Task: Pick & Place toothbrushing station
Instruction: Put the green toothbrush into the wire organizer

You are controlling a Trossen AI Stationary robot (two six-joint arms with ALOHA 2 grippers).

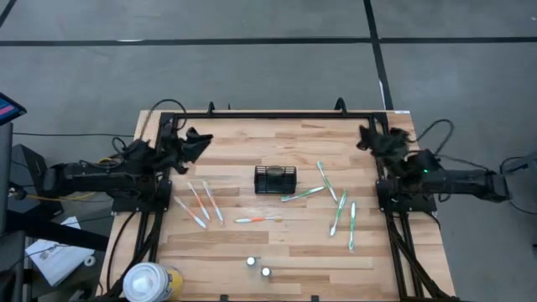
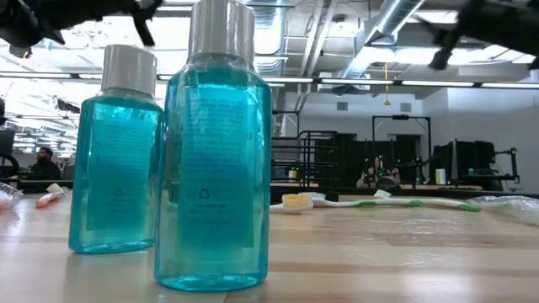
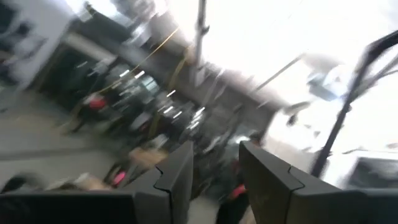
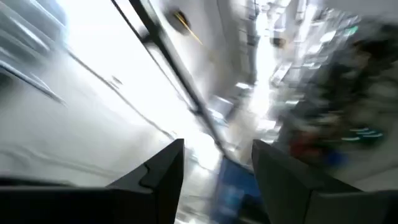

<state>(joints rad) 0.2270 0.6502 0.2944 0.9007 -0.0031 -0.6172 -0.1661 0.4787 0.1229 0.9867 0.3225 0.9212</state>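
High view, bench: I see a light wooden bench (image 1: 277, 252) with both arms drawn back to its far corners.
High view, left tool: the left tool (image 1: 195, 144) sits at the far left corner, over the bench edge, holding nothing; from here I cannot tell its gap.
High view, right tool: the right tool (image 1: 373, 137) sits at the far right corner, also empty.
High view, holder: the black mesh holder (image 1: 275, 179) stands near the middle of the bench, well apart from both tools.
High view, toothbrushes: three toothbrushes (image 1: 200, 203) lie left of the holder; an orange one (image 1: 258, 220) lies just in front of it; a green one (image 1: 303, 194) lies with one end close to the holder's right side; three more green ones (image 1: 338, 211) lie farther right.
High view, other items: two small bottles (image 1: 258, 267) stand near the front edge; a white-and-yellow round container (image 1: 149, 283) sits at the front left corner.
Low view: the two bottles (image 2: 212, 151) hold blue liquid under silver caps and fill the foreground; a green toothbrush (image 2: 379, 202) lies flat behind them.
Left wrist view: my left tool's fingers (image 3: 177, 177) stand apart by a moderate gap with nothing between; the view beyond is blurred.
Right wrist view: my right tool's fingers (image 4: 163, 167) stand apart likewise, empty, against a blurred room.
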